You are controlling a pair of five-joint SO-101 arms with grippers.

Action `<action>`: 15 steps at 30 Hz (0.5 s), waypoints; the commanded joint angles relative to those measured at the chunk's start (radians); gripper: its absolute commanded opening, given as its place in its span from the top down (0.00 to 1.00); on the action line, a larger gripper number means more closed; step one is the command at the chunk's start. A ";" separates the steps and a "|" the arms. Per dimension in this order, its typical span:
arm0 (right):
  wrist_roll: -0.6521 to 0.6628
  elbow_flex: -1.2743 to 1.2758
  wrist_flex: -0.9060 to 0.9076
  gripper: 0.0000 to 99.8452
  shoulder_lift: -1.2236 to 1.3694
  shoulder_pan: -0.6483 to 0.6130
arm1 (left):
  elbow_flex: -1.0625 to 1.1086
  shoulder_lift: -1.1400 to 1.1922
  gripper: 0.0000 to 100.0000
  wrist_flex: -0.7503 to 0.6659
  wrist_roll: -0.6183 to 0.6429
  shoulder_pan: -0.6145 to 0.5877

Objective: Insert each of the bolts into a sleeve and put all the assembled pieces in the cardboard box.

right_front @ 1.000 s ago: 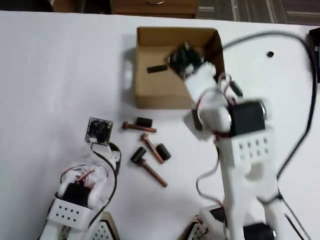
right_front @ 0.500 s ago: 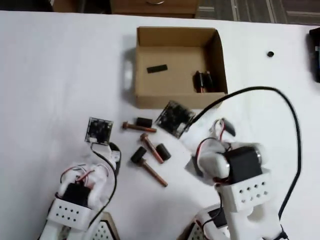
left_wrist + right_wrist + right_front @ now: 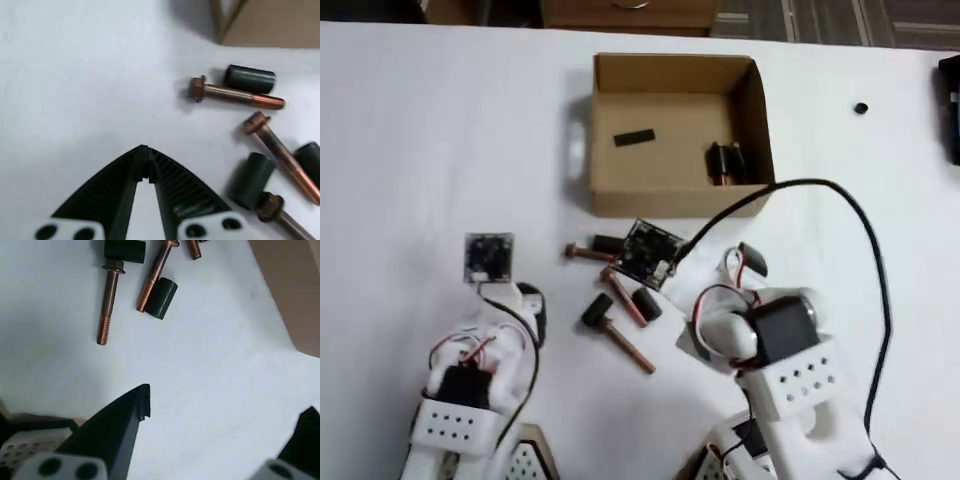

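On the white table [image 3: 440, 130], just in front of the open brown cardboard box [image 3: 670, 203], 3 copper-coloured hex-head bolts [image 3: 621, 296] lie loose among 3 short black cylindrical sleeves [image 3: 646, 303], none of them joined. Inside the box, against the wall on the right arm's side, rests a dark sleeved assembly [image 3: 725, 163] with copper showing; whether it is 1 piece or 2 I cannot tell. A black oblong piece [image 3: 634, 138] lies apart near the box's middle.

1 second ago the right arm was stretched out over the box, its wrist above the interior. It has since pulled back, and its wrist now hangs above the loose parts. The right gripper [image 3: 227, 400] has its jaws spread wide with nothing between them, bare table below and bolts and sleeves just ahead. The left arm has drifted a little away from the parts. The left gripper [image 3: 145, 165] has its jaws closed tip to tip on nothing, and all 3 bolts lie beyond them.

I read this as a delivery just finished and a fresh round opening. 3 bolts and 3 sleeves are still to be mated and boxed, so most of the task probably remains.
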 commanded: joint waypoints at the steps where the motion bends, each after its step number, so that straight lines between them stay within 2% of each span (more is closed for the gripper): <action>1: -0.011 0.066 -0.119 0.57 -0.013 -0.065 | 0.025 -0.009 0.98 -0.009 0.006 -0.083; 6: -0.183 0.164 -0.308 0.57 0.013 -0.183 | 0.025 -0.009 0.98 -0.005 0.006 -0.133; 15: -0.342 0.181 -0.533 0.57 0.340 -0.189 | 0.028 -0.009 0.98 -0.008 0.008 -0.127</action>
